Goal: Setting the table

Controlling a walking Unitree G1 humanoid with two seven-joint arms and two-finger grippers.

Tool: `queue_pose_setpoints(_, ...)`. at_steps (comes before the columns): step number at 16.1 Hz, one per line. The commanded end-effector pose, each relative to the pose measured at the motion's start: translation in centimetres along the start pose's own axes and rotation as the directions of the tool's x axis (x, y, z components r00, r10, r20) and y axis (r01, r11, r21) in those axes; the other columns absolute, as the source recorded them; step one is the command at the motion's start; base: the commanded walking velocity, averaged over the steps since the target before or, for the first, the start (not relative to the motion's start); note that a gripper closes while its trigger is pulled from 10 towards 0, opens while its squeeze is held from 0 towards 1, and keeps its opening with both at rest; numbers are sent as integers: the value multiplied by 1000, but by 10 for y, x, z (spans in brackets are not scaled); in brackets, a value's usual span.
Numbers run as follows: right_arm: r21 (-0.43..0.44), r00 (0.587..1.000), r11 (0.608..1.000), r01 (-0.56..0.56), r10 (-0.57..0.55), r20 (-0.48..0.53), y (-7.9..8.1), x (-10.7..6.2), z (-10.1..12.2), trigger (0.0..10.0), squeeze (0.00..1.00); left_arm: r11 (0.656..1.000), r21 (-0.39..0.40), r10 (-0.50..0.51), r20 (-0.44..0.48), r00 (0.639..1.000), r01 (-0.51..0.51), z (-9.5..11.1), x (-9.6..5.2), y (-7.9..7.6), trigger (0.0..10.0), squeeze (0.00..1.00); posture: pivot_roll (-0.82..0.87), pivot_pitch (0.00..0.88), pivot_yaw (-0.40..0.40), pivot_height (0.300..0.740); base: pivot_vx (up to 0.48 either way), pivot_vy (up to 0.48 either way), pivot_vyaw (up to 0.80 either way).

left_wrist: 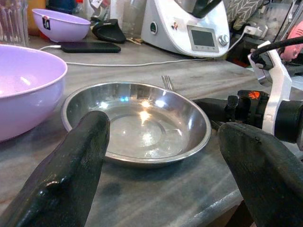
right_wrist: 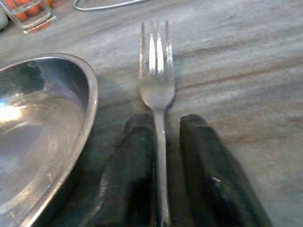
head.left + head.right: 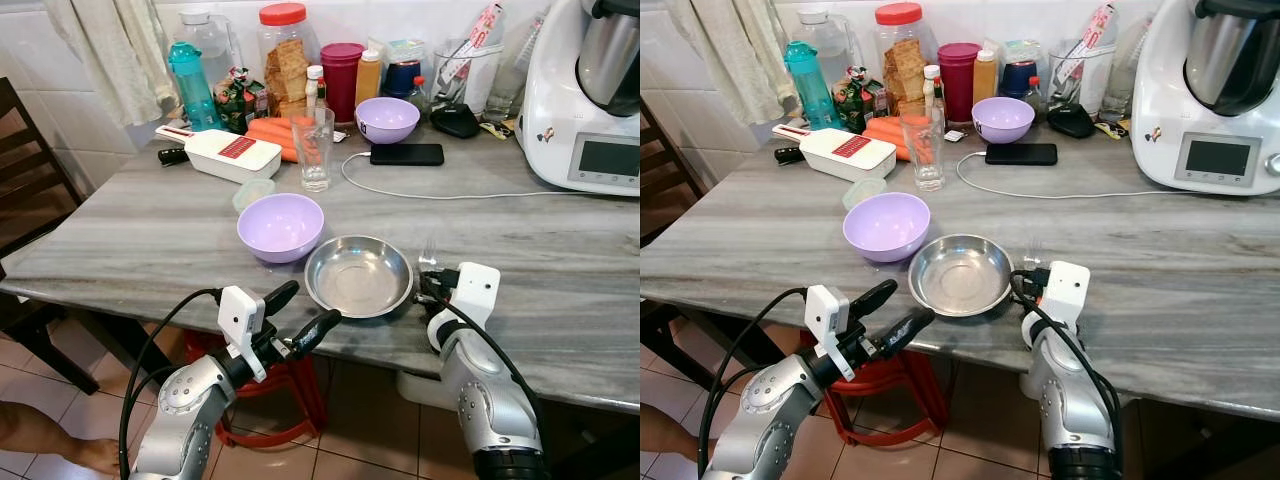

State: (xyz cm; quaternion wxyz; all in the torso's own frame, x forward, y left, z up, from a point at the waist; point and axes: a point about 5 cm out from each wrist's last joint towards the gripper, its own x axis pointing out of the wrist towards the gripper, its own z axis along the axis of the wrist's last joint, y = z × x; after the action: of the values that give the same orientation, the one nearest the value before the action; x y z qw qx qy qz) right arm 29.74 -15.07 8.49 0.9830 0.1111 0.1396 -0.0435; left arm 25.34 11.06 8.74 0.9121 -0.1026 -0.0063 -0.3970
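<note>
A shallow steel plate (image 3: 358, 277) lies near the front edge of the grey marble table (image 3: 150, 240), and a purple bowl (image 3: 280, 227) stands just behind it on its left. A fork (image 2: 157, 85) lies flat on the table just right of the plate, tines pointing toward the back. My right gripper (image 2: 166, 123) is slightly open around the fork's handle, low over the table edge (image 3: 432, 280). In front of the table edge, before the plate's left side, my left gripper (image 3: 315, 303) hovers open, holding nothing.
Behind the plate stand a drinking glass (image 3: 313, 150), a second purple bowl (image 3: 387, 118), a black phone (image 3: 406, 154) with a white cable, a slicer (image 3: 225, 153), jars and bottles. A white kitchen machine (image 3: 590, 100) fills the back right. A red stool (image 3: 270, 390) sits under the table.
</note>
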Motion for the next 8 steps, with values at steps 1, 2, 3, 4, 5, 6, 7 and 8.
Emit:
queue_pose_setpoints(1,12,1000,1000,13,-13,4,-1,1,2,10000,1000,1000,9,-7,-10,1000,7,0,-1,2,10000,0,-152,18,97,740,0,0,0)
queue_pose_setpoints(2,22,999,1000,12,-13,48,0,-1,12,10000,1000,1000,9,-7,-9,1000,7,0,-1,2,10000,0,-151,18,97,740,0,0,0)
queue_pose_setpoints(3,14,997,1000,8,-9,83,1,-2,20,10000,1000,1000,9,-6,-8,1000,6,0,-1,2,10000,0,-152,18,97,740,0,0,0)
queue_pose_setpoints(4,4,995,1000,14,-15,103,0,-3,24,10000,1000,1000,8,-6,-8,1000,6,0,-1,2,10000,0,-152,17,96,740,0,0,0)
queue_pose_setpoints(5,11,992,1000,23,-24,123,-1,-4,30,10000,1000,1000,7,-7,-8,1000,7,-1,-1,2,10000,0,-154,18,96,740,0,0,0)
queue_pose_setpoints(6,16,990,999,30,-32,138,-1,-6,35,10000,1000,1000,6,-8,-8,1000,8,-1,-1,1,10000,0,-155,19,97,740,0,0,0)
queue_pose_setpoints(7,16,987,999,40,-42,155,-2,-7,39,10000,1000,1000,5,-9,-7,1000,9,-1,-1,1,10000,0,-156,19,97,740,0,0,0)
queue_pose_setpoints(8,17,984,999,45,-47,169,-3,-9,41,10000,1000,1000,5,-10,-7,1000,10,-1,-1,1,10000,0,-156,19,97,740,0,0,0)
